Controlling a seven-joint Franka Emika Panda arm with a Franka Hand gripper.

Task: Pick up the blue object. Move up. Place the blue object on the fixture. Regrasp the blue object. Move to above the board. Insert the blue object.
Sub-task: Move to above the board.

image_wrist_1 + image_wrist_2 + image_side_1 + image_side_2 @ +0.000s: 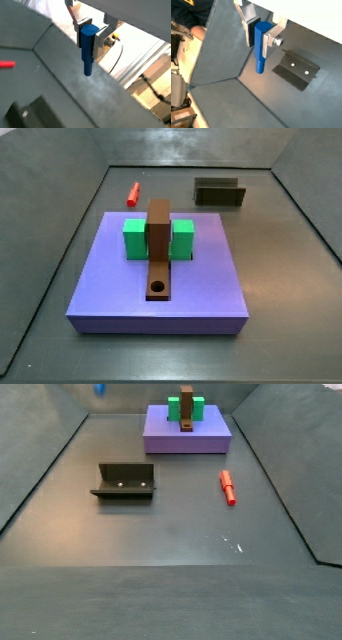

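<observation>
The blue object point(87, 52) point(260, 55) hangs tilted between the silver fingers point(100, 41) of my gripper point(90, 34) point(260, 35), which is shut on its upper end, high above the grey floor. Its narrower tip points down, free. A side view shows only a scrap of the blue object point(96, 389) at the frame's top edge; the gripper itself is outside both side views. The fixture point(296, 69) point(219, 192) point(123, 481) stands on the floor, below and to one side of the peg. The lavender board point(214, 278) point(167, 439) lies apart from it.
A red peg point(7, 64) point(132, 194) point(229, 487) lies on the floor between board and wall. The board bears a green block point(134, 238) and a brown bar point(159, 253) with a round hole point(159, 287). Sloping grey walls point(40, 474) ring the floor.
</observation>
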